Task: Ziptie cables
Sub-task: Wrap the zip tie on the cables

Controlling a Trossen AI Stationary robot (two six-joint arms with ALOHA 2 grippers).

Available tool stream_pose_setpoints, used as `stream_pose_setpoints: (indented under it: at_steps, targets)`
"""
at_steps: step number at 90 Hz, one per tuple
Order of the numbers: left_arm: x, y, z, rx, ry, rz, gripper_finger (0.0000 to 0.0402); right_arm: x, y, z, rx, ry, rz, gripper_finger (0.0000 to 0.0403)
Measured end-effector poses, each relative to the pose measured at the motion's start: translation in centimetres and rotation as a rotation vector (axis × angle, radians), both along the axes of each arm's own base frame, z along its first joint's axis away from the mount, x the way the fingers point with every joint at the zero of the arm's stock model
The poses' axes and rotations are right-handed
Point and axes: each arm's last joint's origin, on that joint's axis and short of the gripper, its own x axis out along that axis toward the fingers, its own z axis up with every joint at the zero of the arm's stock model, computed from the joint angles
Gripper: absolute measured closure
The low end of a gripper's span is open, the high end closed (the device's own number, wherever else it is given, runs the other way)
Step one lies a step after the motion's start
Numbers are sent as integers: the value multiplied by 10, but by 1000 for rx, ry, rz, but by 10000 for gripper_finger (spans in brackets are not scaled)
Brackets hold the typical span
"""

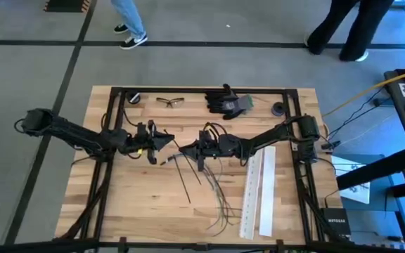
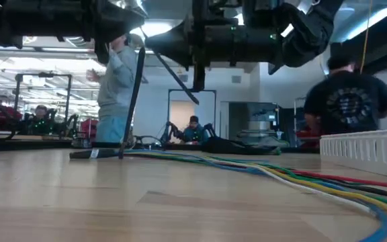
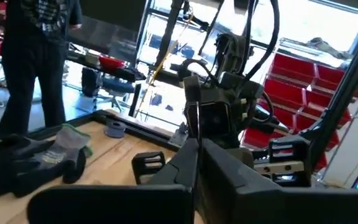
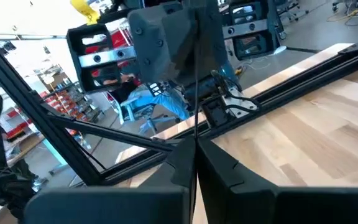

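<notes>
Two closed robot hands — left hand, right hand — meet above a wooden table strewn with cables; people stand beyond

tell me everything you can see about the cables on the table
The cables are several thin, flexible wires lying loose on the wooden table, fanned out toward its front edge just left of the white perforated strips. From above they look dark; the low view shows coloured sheaths: green, blue, yellow, white, red and black. Their upper ends converge below the right hand. One dark strand runs up to the right hand, which grips it.
</notes>
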Motion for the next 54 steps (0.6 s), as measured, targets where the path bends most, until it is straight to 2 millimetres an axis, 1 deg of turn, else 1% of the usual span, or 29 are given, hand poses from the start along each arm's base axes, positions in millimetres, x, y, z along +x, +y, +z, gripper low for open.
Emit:
stream_pose_setpoints:
  at_steps: [6, 16, 31, 45, 54]
  targets:
    - [-2, 0, 2, -5, -10, 0, 402, 0, -3, 3, -62, -7, 32, 402]
    - [-6, 1, 7, -28, -33, -4, 401, -4, -5, 16, -174, -18, 44, 402]
    - [-11, 2, 8, -48, -13, -8, 401, -14, -8, 34, -389, 75, 37, 402]
    - [-12, 2, 7, -51, 2, -8, 401, -25, -10, 46, -515, 164, 11, 402]
    - [-12, 2, 7, -49, 2, -6, 401, -28, -10, 49, -536, 190, 13, 391]
